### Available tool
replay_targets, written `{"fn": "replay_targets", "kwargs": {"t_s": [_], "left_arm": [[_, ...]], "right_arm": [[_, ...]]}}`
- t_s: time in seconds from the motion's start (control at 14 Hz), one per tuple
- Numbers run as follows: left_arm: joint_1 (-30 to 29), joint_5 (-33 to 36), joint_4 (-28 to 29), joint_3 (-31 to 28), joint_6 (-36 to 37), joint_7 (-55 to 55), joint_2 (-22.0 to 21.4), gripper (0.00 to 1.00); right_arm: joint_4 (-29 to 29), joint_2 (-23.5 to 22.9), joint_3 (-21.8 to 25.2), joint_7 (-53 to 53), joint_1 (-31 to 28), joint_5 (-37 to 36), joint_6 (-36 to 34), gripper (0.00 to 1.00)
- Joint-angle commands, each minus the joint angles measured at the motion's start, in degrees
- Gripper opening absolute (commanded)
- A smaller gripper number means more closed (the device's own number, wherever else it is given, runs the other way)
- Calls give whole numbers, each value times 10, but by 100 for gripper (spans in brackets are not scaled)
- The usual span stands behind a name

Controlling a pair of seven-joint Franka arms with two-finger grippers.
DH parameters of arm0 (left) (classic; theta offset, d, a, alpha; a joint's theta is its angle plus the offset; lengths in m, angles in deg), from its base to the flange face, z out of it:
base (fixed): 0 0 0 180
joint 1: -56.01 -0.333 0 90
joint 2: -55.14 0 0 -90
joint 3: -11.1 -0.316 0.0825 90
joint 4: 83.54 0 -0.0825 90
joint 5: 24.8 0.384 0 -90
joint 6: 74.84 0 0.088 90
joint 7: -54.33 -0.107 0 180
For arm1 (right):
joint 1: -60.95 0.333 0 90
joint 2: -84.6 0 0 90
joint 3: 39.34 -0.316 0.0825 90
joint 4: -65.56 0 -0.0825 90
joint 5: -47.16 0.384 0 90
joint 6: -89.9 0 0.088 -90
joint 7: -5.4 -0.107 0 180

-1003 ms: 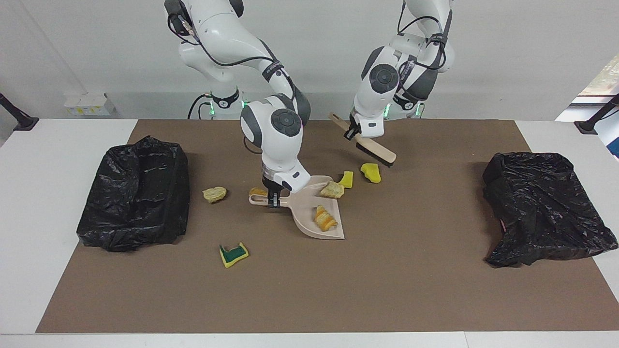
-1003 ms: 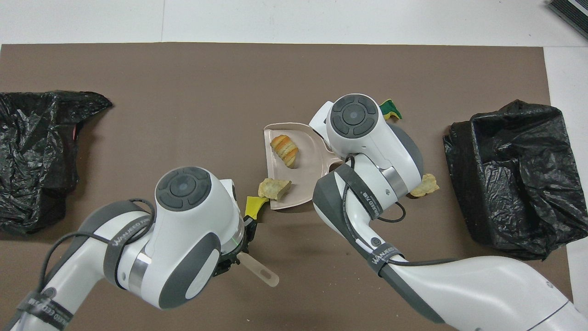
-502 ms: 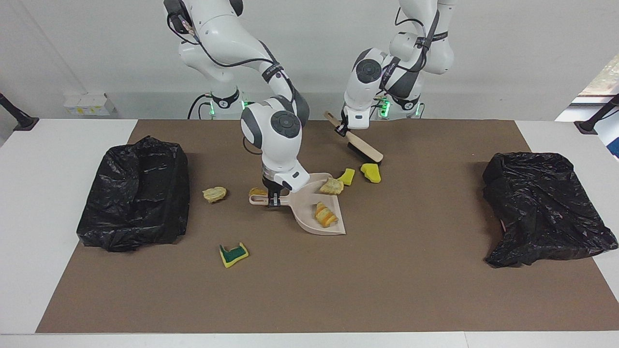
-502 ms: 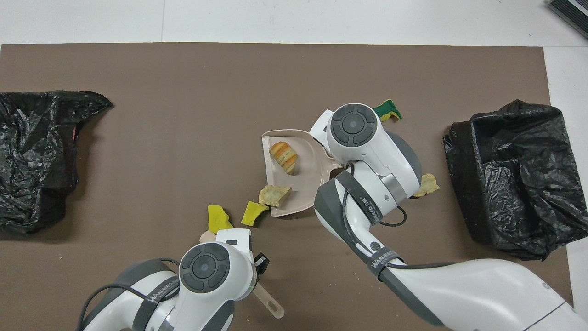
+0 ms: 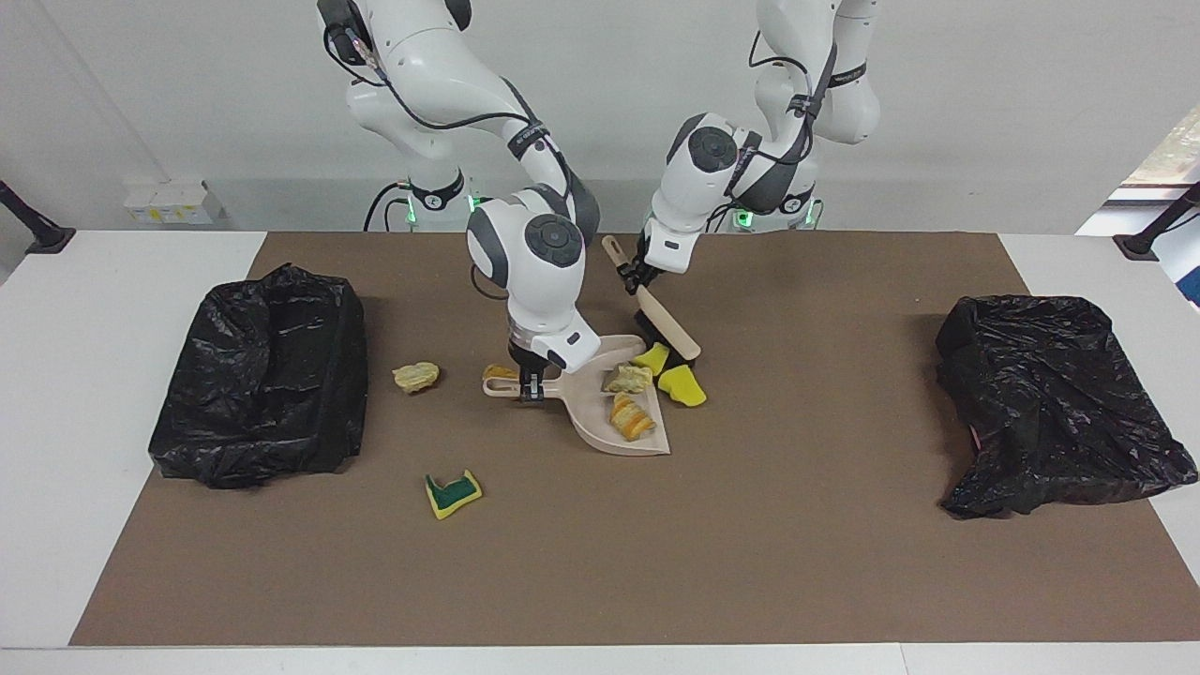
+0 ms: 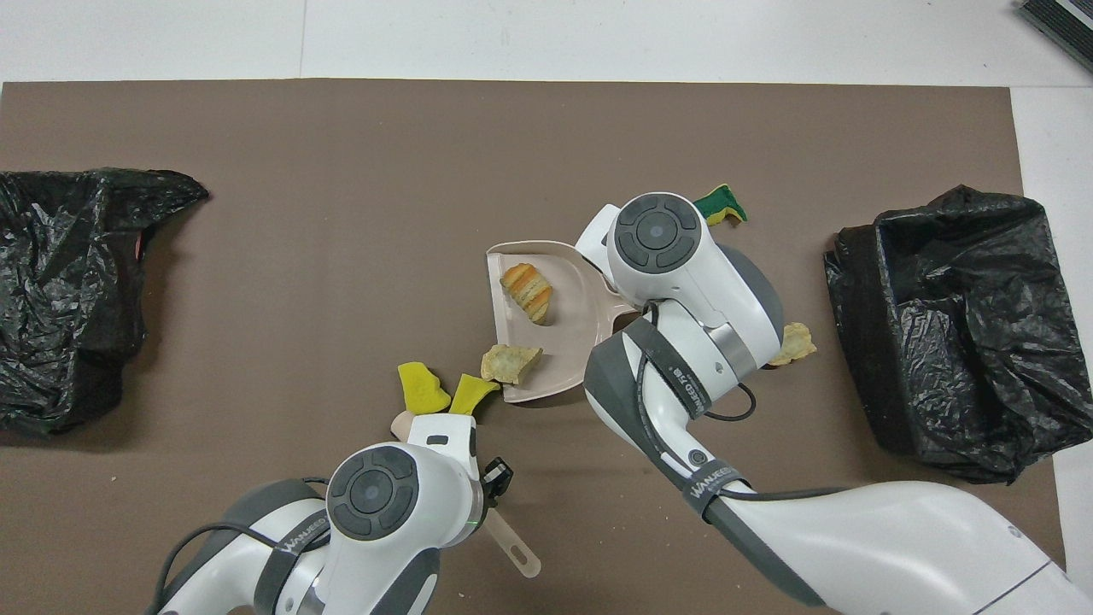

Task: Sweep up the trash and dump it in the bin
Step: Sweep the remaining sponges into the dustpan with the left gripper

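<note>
Yellow sponge chunks [image 5: 682, 386] at dustpan [image 5: 600, 412] lip, right jaws gripping dustpan handle, left jaws clamping brush [image 5: 656, 314]

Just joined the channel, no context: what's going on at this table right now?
Sweeping is under way. The right gripper holds the beige dustpan by its handle, flat on the brown mat; an orange bread lump lies in it and a tan lump sits at its edge. The left gripper holds the brush, its head against two yellow sponge chunks beside the pan. Three scraps lie unswept; black-bagged bins flank the mat.
</note>
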Motion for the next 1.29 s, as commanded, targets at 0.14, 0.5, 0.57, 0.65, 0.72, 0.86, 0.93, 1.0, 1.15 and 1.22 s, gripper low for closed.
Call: {"fn": "replay_targets", "kwargs": {"t_s": [0.14, 0.5, 0.57, 0.65, 0.72, 0.86, 0.93, 1.0, 1.15, 1.22], "left_arm": [[-21, -18, -71, -2, -8, -235, 55, 0], [-25, -2, -86, -10, 109, -258, 30, 0], [-30, -2, -85, -10, 118, -258, 16, 0], [-36, -1, -85, -10, 131, -259, 1, 0], [-40, 3, -87, -10, 152, -267, -12, 0], [-39, 26, -86, -9, 201, -279, -39, 0], [-39, 35, -85, -9, 223, -277, -47, 0], [-39, 41, -84, -9, 240, -271, -49, 0], [-37, 61, -67, -9, 252, -259, -62, 0], [-33, 74, -53, -8, 247, -237, -75, 0]], "right_arm": [[19, 18, -8, 6, -12, 4, 5, 0], [18, 25, -8, 7, -22, 4, 2, 0], [17, 27, -9, 9, -27, 9, 1, 0], [17, 29, -9, 12, -27, 26, 1, 0], [17, 31, -8, 13, -27, 36, 0, 0], [17, 37, -8, 10, -32, 37, 0, 0], [17, 43, -9, 9, -38, 38, 1, 0], [16, 50, -9, 11, -46, 52, 1, 0], [16, 67, -8, 21, -72, 87, 1, 0], [17, 77, -9, 33, -83, 90, 1, 0]]}}
